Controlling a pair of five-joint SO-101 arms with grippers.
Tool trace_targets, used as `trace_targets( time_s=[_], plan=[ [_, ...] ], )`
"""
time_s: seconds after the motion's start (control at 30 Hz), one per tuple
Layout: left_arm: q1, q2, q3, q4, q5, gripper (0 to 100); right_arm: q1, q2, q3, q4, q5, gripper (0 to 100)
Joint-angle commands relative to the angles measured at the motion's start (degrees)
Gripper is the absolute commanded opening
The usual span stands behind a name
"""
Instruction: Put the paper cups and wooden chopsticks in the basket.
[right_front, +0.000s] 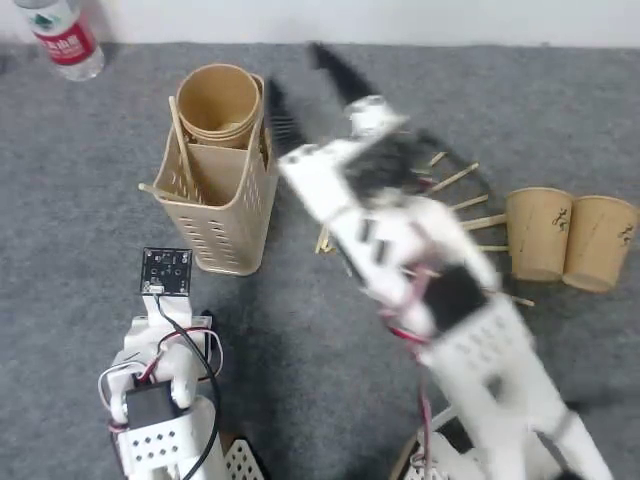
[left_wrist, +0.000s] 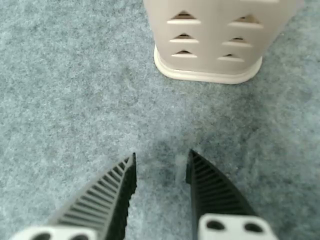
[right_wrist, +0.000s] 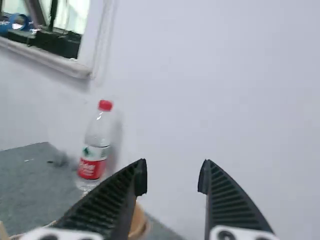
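Grey table (right_front: 300, 350): two paper cups (right_front: 540, 232) and loose chopsticks (right_front: 484, 221) are found at 3 o'clock of basket (right_front: 235, 220), nearer R arm (right_front: 400, 250); both arms' jaws are parted, empty.

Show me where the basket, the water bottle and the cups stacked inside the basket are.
basket (right_front: 225, 230): high view, slotted front wall.
water bottle (right_front: 66, 40): high view, red label.
stacked cups (right_front: 218, 98): high view, inside of the top cup.

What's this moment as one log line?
left claw: open, empty | right claw: open, empty | basket: stacked cups inside | loose cups: outside basket
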Motion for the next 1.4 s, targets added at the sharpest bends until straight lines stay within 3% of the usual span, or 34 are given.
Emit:
trace_targets(
  time_s=[0.0,0.23,0.43,0.83,0.97,1.07,1.2,1.37],
  plan=[
    [0.3,-0.5,-0.5,0.3,-0.9,16,5.2,-5.8,-11.3,16.4,0.5,16.9],
    [0.3,-0.5,-0.5,0.3,-0.8,16,17.5,-5.9,-30.0,42.1,0.6,16.9],
    [0.3,-0.5,-0.5,0.4,-0.7,16,28.9,-5.9,-38.9,56.2,0.7,16.9],
    [0.3,-0.5,-0.7,1.8,-0.9,16,42.6,-7.3,-54.9,82.3,-0.2,20.3],
    [0.3,-0.5,-0.7,1.8,-0.9,16,42.9,-12.2,-54.6,83.2,-6.4,28.2],
    [0.3,-0.5,-0.7,1.8,-0.9,16,42.7,-16.6,-49.3,82.9,-8.3,28.5],
    [0.3,-0.5,-0.7,1.8,-0.9,16,42.6,-21.6,-37.3,80.8,-9.7,28.5],
    [0.3,-0.5,-0.7,1.8,-0.9,16,42.8,-31.3,-18.9,70.2,-9.6,28.5]
  ],
)
